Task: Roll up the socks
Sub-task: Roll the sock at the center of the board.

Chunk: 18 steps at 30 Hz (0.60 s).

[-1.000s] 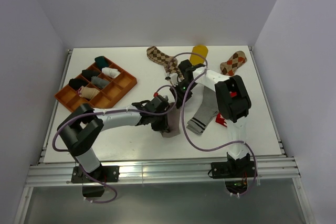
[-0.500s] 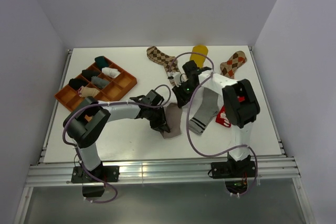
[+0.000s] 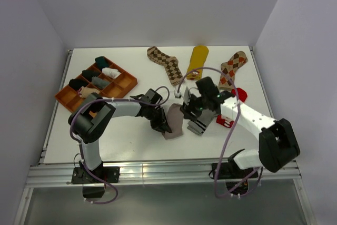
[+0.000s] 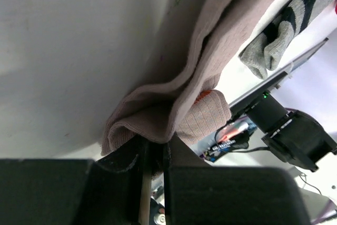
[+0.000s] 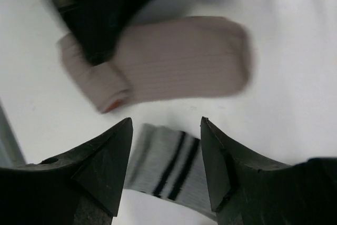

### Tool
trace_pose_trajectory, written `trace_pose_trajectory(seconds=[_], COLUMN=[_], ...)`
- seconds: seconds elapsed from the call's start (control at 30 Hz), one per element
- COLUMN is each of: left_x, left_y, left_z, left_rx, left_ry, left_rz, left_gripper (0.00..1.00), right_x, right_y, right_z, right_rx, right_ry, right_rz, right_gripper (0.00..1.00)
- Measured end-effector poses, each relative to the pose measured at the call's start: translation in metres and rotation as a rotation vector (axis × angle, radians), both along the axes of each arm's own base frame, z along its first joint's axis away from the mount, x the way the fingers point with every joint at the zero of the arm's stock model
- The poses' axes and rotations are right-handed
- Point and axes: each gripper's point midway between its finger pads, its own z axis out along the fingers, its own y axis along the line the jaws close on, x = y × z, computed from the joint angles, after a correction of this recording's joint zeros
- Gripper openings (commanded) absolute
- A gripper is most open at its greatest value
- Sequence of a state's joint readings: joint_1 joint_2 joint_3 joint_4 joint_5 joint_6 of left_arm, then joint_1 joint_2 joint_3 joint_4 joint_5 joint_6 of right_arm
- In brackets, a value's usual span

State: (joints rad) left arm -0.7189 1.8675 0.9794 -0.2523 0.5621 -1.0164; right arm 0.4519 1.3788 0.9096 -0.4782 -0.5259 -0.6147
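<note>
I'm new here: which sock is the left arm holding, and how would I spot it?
Look at the white table, front middle, where the left arm's fingers pinch the taupe sock. It is plain ribbed fabric, folded, with a reddish cuff edge, unlike the grey sock with black stripes lying just to its right.

— Grey sock point(image 3: 197, 127)?
— Overhead, partly hidden beneath the right claw point(image 3: 192, 112); its striped cuff and part of its plain grey body show.
— Taupe sock point(image 4: 210, 67)?
— Cut off at the left wrist view's top edge; blurred in the right wrist view.
</note>
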Motion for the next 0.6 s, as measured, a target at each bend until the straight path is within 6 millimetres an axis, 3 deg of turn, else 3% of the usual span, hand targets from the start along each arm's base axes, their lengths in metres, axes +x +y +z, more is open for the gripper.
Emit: trace_pose_trajectory(seconds=[0.17, 0.23, 0.6], left_x=[0.000, 0.000, 0.001], left_y=[-0.002, -0.002, -0.002], left_z=[0.000, 0.000, 0.000], left_rx=[-0.014, -0.016, -0.028], left_ry=[0.035, 0.045, 0.060], left_rz=[0.002, 0.008, 0.018], left_gripper=[0.00, 0.00, 0.00], right_x=[-0.058, -0.070, -0.076], right_y=[0.026, 0.031, 0.060], right_z=[-0.024, -0.031, -0.030], right_rx=[-0.049, -0.072, -0.109], right_ry=[-0.075, -0.102, -0.268], right_rz=[0.222, 0.278, 0.391], right_gripper=[0.65, 0.65, 0.69])
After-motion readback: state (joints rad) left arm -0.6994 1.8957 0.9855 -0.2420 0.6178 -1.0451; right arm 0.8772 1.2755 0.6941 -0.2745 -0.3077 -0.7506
